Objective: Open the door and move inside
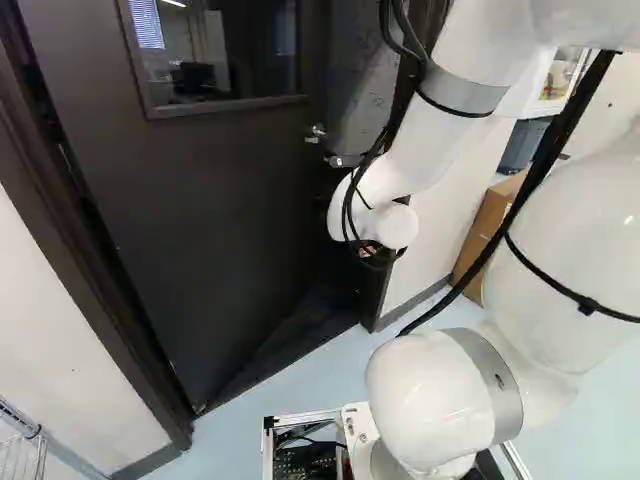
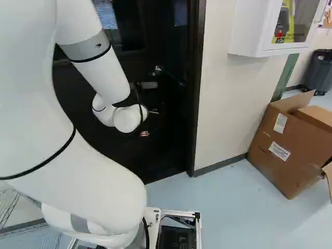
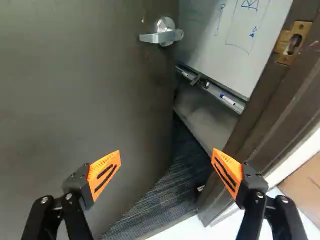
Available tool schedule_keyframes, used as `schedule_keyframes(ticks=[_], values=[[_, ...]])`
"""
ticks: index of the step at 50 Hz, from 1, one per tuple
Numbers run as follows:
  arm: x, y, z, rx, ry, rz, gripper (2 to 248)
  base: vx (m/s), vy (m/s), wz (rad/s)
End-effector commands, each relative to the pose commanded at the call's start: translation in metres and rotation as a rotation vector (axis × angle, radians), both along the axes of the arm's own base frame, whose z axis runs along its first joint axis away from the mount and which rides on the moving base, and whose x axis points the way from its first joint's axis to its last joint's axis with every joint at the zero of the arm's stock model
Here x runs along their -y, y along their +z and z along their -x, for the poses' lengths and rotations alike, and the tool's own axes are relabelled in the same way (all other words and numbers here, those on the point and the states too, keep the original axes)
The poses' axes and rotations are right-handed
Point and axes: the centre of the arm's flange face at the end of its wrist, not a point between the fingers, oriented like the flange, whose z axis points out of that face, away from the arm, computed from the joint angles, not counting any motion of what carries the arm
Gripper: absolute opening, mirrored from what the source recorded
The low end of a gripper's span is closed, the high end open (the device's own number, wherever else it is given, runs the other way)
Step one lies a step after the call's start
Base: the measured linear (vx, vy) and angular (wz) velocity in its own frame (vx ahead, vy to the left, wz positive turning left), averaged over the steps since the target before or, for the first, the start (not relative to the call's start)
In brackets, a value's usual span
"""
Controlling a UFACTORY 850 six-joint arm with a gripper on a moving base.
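The gripper [image 2: 144,134] shows small and dark at the arm's end in the right base view, low in front of the doorway. In the wrist view the gripper [image 3: 165,166] stands open, its orange pads wide apart with nothing between them. The dark door [image 1: 200,220] hangs ajar, swung inward; a gap shows between its free edge and the frame [image 3: 265,105]. The silver lever handle [image 3: 162,33] is on the door ahead of the gripper, apart from the fingers; the handle [image 1: 316,133] also shows left of the arm in the left base view.
Through the gap are a whiteboard [image 3: 240,30] with a marker tray and dark carpet [image 3: 170,200]. Right of the doorway stand a white wall [image 2: 223,104], a wall cabinet [image 2: 259,31] and an open cardboard box [image 2: 290,140]. A wire rack [image 1: 22,455] is at the near left.
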Motion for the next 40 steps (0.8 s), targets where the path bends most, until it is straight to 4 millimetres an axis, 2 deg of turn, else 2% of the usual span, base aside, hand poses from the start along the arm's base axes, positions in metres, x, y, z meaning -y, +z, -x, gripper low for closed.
schedule_keyframes(ticks=[13,40], values=[[0.0,0.0,0.0,0.0,0.0,0.0,247,0.103,0.039,0.125],[0.0,0.0,0.0,0.0,0.0,0.0,247,0.099,0.004,0.009]])
